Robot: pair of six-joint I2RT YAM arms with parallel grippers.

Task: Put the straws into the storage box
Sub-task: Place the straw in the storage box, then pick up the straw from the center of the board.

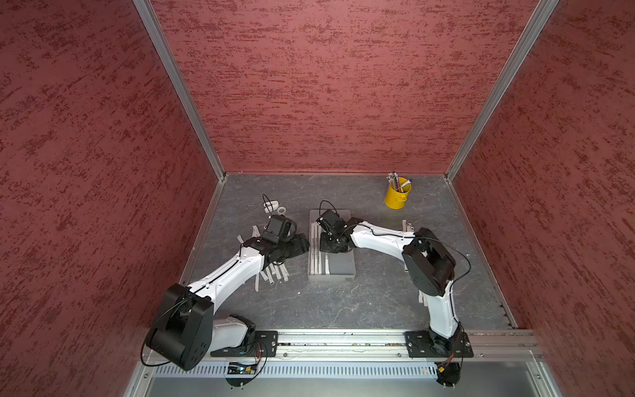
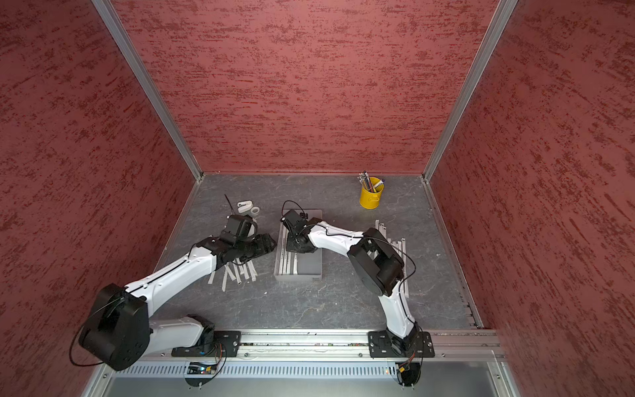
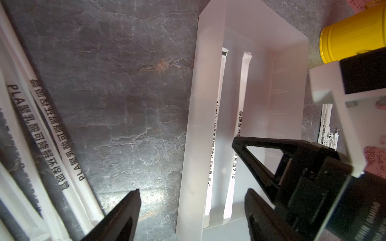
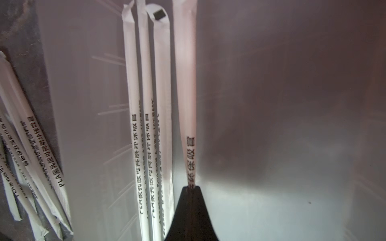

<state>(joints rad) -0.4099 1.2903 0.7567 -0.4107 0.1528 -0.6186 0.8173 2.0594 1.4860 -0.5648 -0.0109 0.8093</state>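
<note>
From the rail nearest me, both my arms rise to bent elbows and reach inward over the surface [image 1: 343,306]. My left pincer [image 3: 192,191] hangs spread and holds nothing, between the loose straws [image 1: 271,275] and the storage box [image 1: 340,269]. My right pincer [image 4: 191,187] dips into the box, pressed together on one straw [image 4: 184,83], just beside the other straws [image 4: 133,83] lying along the wall toward my left arm. Farther back stands a yellow cup [image 1: 397,197].

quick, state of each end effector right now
left end effector: open, empty
right end effector: closed on a white paper-wrapped straw over the translucent plastic storage box
</note>
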